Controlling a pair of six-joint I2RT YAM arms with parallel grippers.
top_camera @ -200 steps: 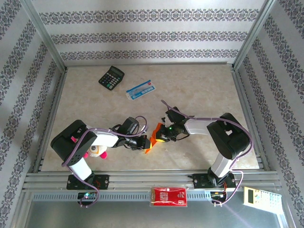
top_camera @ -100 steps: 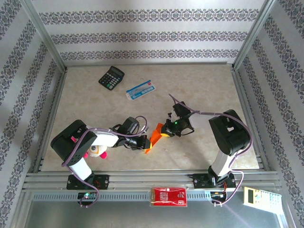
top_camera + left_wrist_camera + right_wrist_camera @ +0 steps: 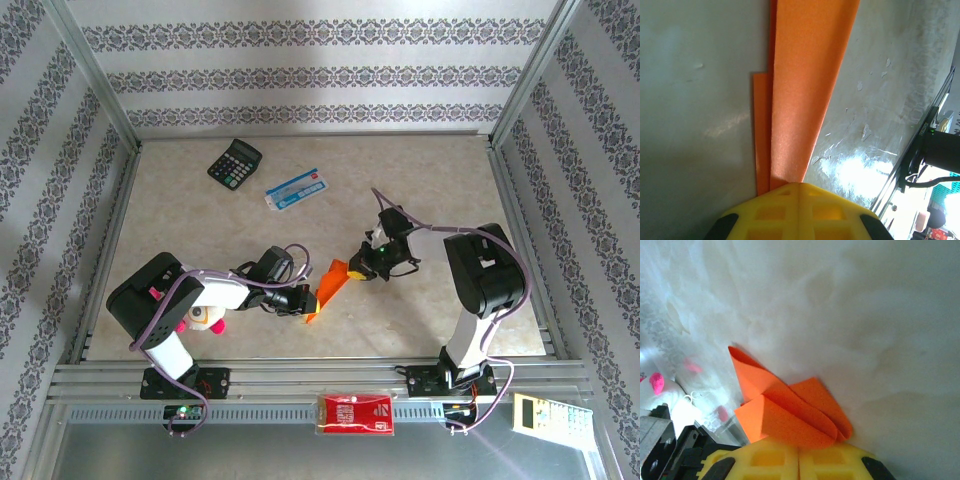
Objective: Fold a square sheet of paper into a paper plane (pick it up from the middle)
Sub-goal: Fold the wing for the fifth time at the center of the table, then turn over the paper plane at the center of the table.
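Toward the middle of the tabletop's (image 3: 450,180) near edge, the left gripper (image 3: 304,301) and right gripper (image 3: 359,270) are pressing the half-folded paper plane (image 3: 327,288) down on the table, the right one sliding along its fold, so I judge gentle, even pressure is suiting the thin crease best.

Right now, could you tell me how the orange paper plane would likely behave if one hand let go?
Probably stays put: the paper plane is thin sheet lying on the table between left hand and right hand. Its layered folds likely add lengthwise stiffness. Likely light, easily creased.
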